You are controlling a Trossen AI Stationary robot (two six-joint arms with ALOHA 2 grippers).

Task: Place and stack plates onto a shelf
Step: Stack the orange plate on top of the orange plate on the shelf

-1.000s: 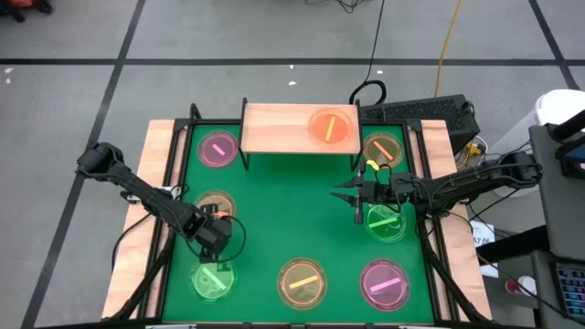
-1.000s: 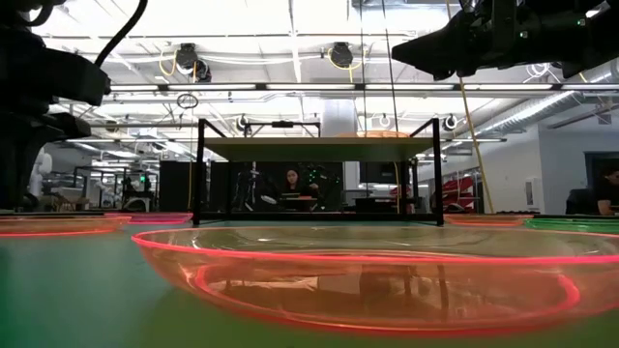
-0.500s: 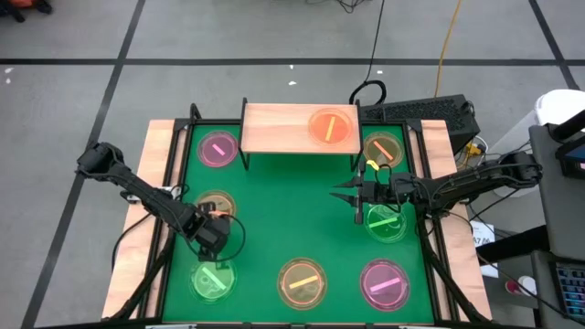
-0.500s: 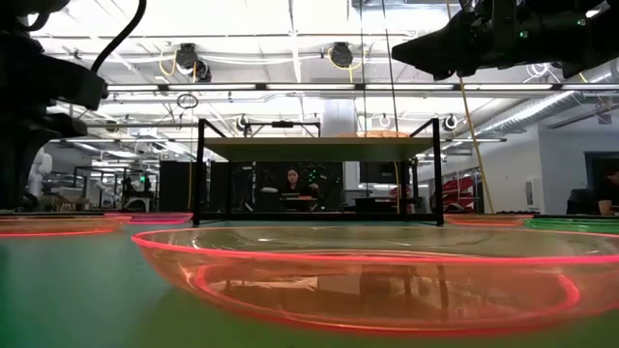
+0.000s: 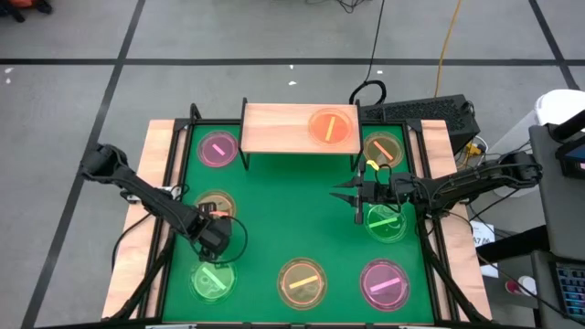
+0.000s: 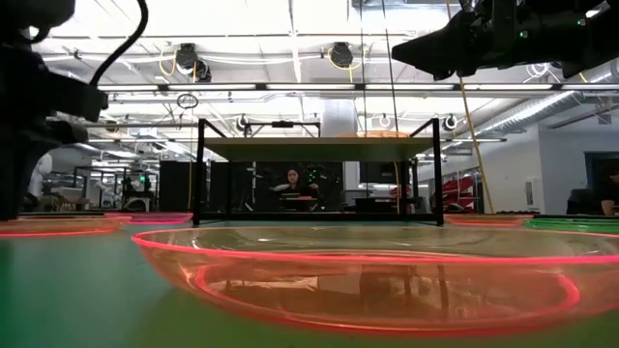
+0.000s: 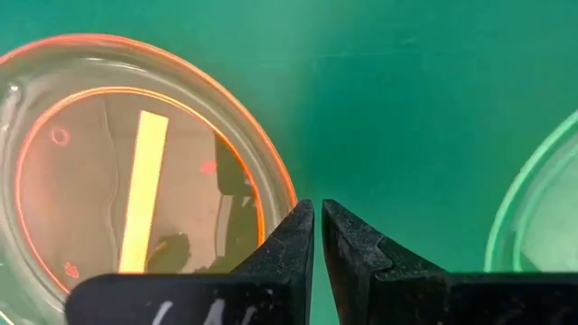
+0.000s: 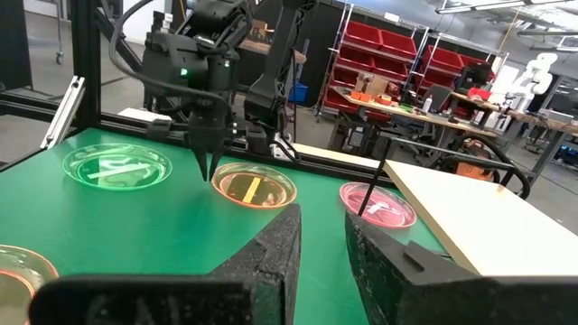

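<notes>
One orange plate (image 7: 135,181) beside left end effector (image 7: 317,221).

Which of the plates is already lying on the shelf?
The orange plate, on the right part of the shelf. The other seven plates lie on the green mat.

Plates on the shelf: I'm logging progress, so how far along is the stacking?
Done: one orange plate sits on the shelf. In hand: nothing; the left gripper hangs nearly closed and empty between a brownish plate and a green plate, and the right gripper is empty above the mat. Left: seven plates on the mat.
</notes>
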